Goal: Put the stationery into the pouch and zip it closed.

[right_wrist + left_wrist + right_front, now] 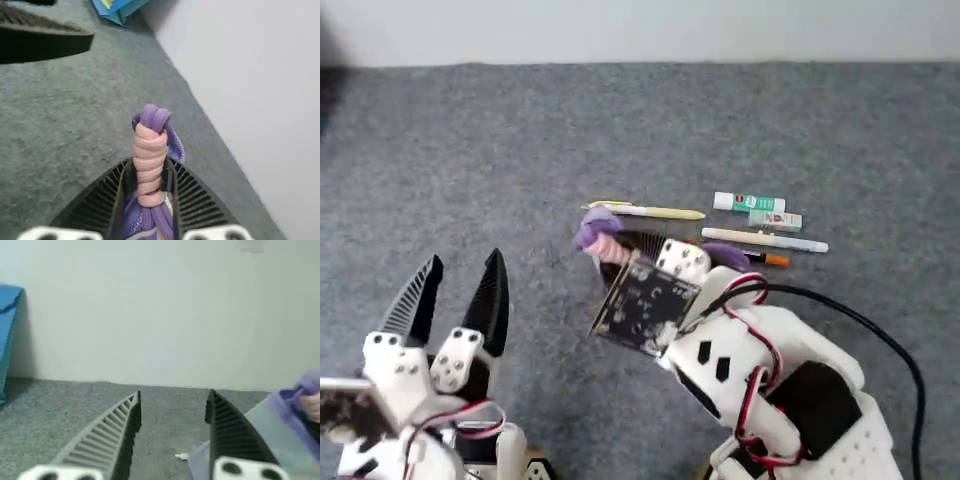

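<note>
- Two arms share the near edge of the grey bench (470,130). My left jaws stand wide apart at the near-left side, holding nothing, with bare bench in front of them.
- My right jaws are pinched narrow on the pink-and-purple pull cord (150,145) of the pouch (280,425), near the middle of the bench.
- The pouch is translucent with purple trim. From above it lies mostly under my right wrist, with purple fabric poking out on either side.
- All the stationery lies outside the pouch, on its far side and to its right.
- A yellow pen (655,212) lies along the pouch's far edge. I cannot tell whether it touches.
- Further right are a glue stick (748,203), a small green-and-white box (775,220) and a white pen (765,241), all close together.
- An orange-tipped pen (772,260) lies just beside my right arm.
- Plenty of open bench runs from the pouch leftward and back to the wall (640,30). More bare bench lies right of the stationery.
- A blue box (7,340) stands by the wall on the left arm's side, well apart from the pouch.
- A black cable (860,320) arcs from my right arm over the near-right bench.
</note>
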